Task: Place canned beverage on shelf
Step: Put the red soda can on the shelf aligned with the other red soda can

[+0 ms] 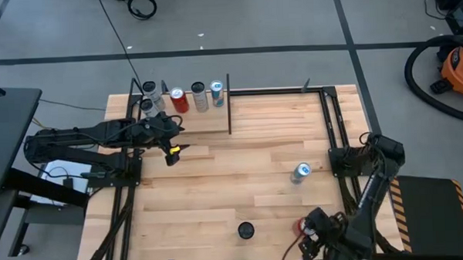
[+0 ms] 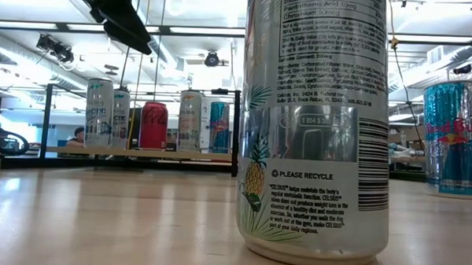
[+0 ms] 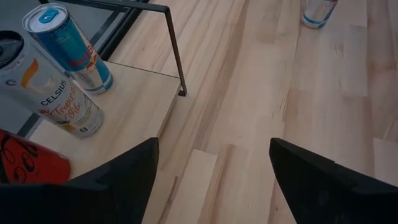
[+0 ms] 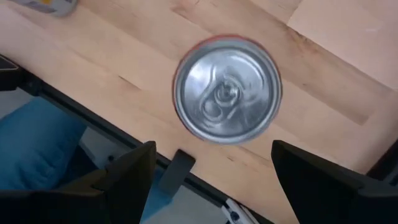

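The right gripper [image 1: 316, 226] is hovering open, grasping nothing, straight above a red can [image 4: 227, 91] standing upright near the worktop's [image 1: 218, 184] front edge, its long axis vertical and its silver lid facing up. The left gripper [image 1: 173, 154] is hanging spread and empty just off the shelf's [image 1: 200, 122] front edge, where what look like five cans are standing in a row

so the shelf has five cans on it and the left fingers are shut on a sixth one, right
Not quite. The shelf does hold five cans, but the left fingers are open and empty, as the left wrist view shows; nothing sits between them, only bare table.
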You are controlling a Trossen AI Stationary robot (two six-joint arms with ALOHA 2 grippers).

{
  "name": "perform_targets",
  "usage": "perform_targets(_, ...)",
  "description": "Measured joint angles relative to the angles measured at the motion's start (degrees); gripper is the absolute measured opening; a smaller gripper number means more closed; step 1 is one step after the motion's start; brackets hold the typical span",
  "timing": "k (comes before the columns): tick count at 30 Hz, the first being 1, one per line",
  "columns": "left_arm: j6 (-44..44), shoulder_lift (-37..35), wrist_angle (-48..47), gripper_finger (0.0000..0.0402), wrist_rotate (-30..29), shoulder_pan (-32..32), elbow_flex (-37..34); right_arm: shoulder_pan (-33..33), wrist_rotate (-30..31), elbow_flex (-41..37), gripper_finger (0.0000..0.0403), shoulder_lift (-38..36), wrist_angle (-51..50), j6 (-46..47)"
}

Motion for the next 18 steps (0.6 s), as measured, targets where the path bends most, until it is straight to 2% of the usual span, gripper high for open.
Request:
perform_targets(3,0.00,0.00,-0.02,0.0314,0.00,0.00,0.00,2.56,3.60,0.08,0.0327,1.12,0.13,3.51)
perform_targets(7,0.00,0.00,0.02,0.0314,-0.01,0.00,0.00,4.82,4.04,0.08,0.0327,3.41,-0.34,7.53)
perform_targets(12,-0.03,0.00,0.07,0.0314,-0.01,0.00,0.00,6.09,4.36,0.08,0.0327,8.04,-0.49,7.90)
perform_targets(18,-1.51,0.00,0.09,0.0314,-0.01,0.00,0.00,7.02,13.00,0.08,0.0327,12.75,-0.09,5.78)
